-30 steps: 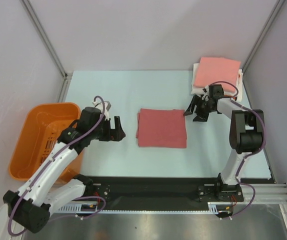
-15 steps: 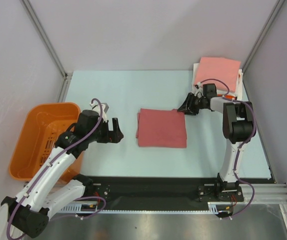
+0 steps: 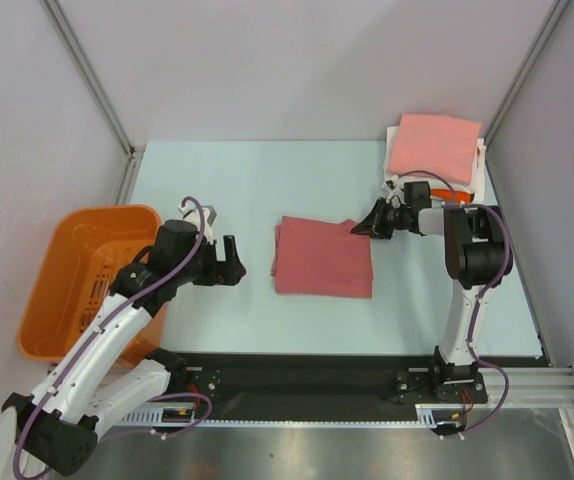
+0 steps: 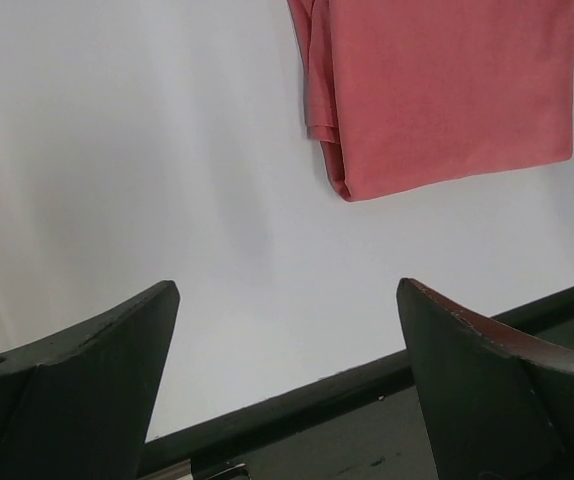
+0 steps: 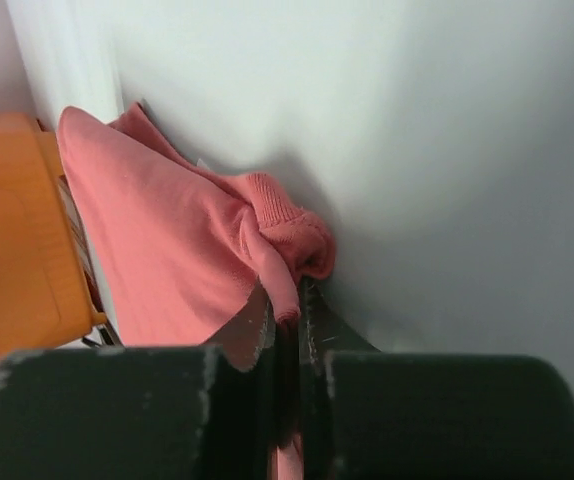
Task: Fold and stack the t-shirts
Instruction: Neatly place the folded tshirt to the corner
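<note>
A dusty-red t-shirt [image 3: 322, 257] lies folded into a rectangle at the middle of the table. My right gripper [image 3: 362, 228] is at its far right corner, shut on a bunched fold of the cloth [image 5: 282, 235], which sticks out between the closed fingers. My left gripper [image 3: 232, 260] hovers open just left of the shirt, nothing between its fingers. In the left wrist view the shirt [image 4: 447, 90] lies ahead and to the right of the spread fingers [image 4: 287, 290]. A stack of folded t-shirts [image 3: 432, 145], salmon-pink on top with white under it, sits at the back right corner.
An orange plastic basket [image 3: 82, 275] stands off the table's left edge, beside the left arm. It also shows at the left of the right wrist view, basket [image 5: 12, 230]. The black rail [image 3: 307, 375] runs along the near edge. Enclosure walls stand close at back and right.
The right gripper moved left from beside the stack to the red shirt's far right corner and shut on the cloth. The left arm shifted only slightly.
</note>
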